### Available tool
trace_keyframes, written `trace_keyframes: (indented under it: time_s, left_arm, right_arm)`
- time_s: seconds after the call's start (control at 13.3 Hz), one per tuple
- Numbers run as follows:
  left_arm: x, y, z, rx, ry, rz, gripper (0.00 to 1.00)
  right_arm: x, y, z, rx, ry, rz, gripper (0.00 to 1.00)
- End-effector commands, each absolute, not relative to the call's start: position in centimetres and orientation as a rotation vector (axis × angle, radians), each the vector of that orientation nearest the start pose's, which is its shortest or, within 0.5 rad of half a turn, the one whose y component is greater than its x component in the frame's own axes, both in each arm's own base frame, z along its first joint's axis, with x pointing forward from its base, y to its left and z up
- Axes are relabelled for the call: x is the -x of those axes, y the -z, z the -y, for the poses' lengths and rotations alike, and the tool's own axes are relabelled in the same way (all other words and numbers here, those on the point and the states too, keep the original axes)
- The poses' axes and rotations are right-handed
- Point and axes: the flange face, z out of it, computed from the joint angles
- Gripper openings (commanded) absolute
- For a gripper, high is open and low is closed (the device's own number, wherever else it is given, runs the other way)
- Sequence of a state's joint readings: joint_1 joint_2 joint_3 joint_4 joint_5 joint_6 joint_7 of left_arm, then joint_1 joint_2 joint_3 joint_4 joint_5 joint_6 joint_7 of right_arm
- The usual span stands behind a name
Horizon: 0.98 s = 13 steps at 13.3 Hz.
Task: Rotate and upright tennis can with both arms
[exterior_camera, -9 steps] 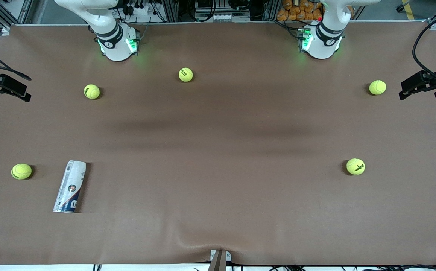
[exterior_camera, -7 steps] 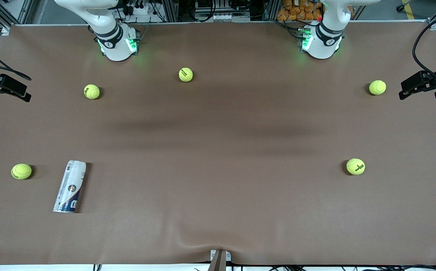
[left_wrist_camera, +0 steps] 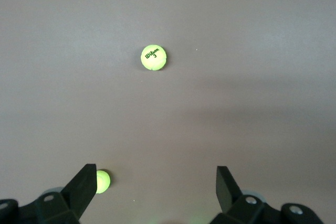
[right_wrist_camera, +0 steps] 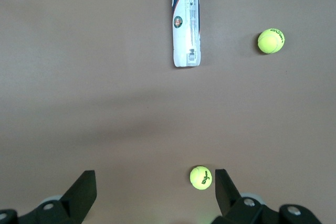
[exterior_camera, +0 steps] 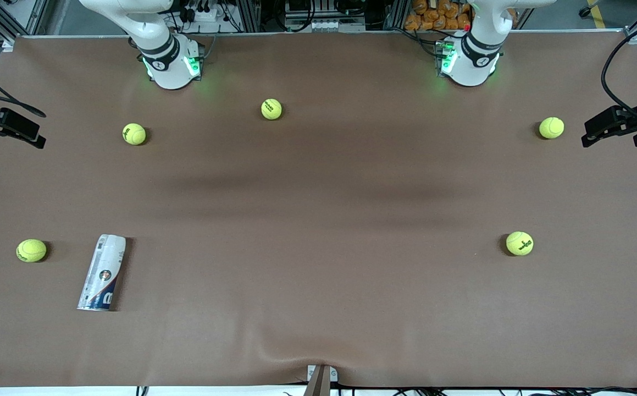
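The tennis can [exterior_camera: 102,273] lies on its side on the brown table, toward the right arm's end and near the front camera, its metal rim toward that camera. It also shows in the right wrist view [right_wrist_camera: 185,23]. My right gripper [right_wrist_camera: 155,182] is open and empty, high over the table, well apart from the can. My left gripper [left_wrist_camera: 156,179] is open and empty, high over the left arm's end of the table. In the front view the arms' bases show, the right arm [exterior_camera: 169,60] and the left arm [exterior_camera: 469,60]; both hands are in that view, at its side edges.
Several yellow-green tennis balls lie scattered: one beside the can [exterior_camera: 31,250], one nearer the right base [exterior_camera: 134,133], one mid-table near the bases [exterior_camera: 271,109], and two at the left arm's end [exterior_camera: 551,127] [exterior_camera: 519,243]. My black grippers hang over both table ends.
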<state>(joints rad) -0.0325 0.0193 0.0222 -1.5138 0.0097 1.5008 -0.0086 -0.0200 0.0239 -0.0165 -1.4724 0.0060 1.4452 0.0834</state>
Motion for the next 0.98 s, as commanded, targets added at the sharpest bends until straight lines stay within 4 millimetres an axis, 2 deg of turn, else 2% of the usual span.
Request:
trace_keyframes:
  time_s: [0.0, 0.23, 0.3, 0.38, 0.68, 0.75, 0.9]
  left_arm:
    - [-55.5, -63.1, 0.7, 3.132, -0.065, 0.022, 1.0]
    - [-55.6, -63.1, 0.7, 3.132, -0.065, 0.01, 1.0]
    - [-55.6, -63.2, 0.7, 3.134, -0.06, 0.008, 1.0]
    - [-55.7, -63.0, 0.6, 3.135, -0.065, 0.015, 1.0]
    - [-55.5, -63.6, 1.0, 3.134, -0.045, 0.015, 1.0]
    - [-55.4, -63.7, 1.0, 3.134, -0.045, 0.02, 1.0]
    - [-55.6, -63.5, 0.9, 3.134, -0.048, 0.027, 1.0]
  right_arm:
    - [-54.4, -64.2, 1.8, 3.136, -0.096, -0.195, 1.0]
    - [-55.5, -64.4, 1.4, 3.133, 0.009, -0.183, 1.0]
    - [-56.5, -63.6, 0.6, 3.134, 0.031, -0.161, 1.0]
    - [-56.8, -63.1, 0.6, 3.135, 0.017, -0.149, 1.0]
    - [-58.4, -60.7, -1.4, 3.139, -0.022, -0.089, 1.0]
    - [-59.1, -59.7, -1.7, 3.14, -0.019, -0.084, 1.0]
    - [-60.7, -56.4, -0.9, 3.143, -0.098, -0.106, 1.0]
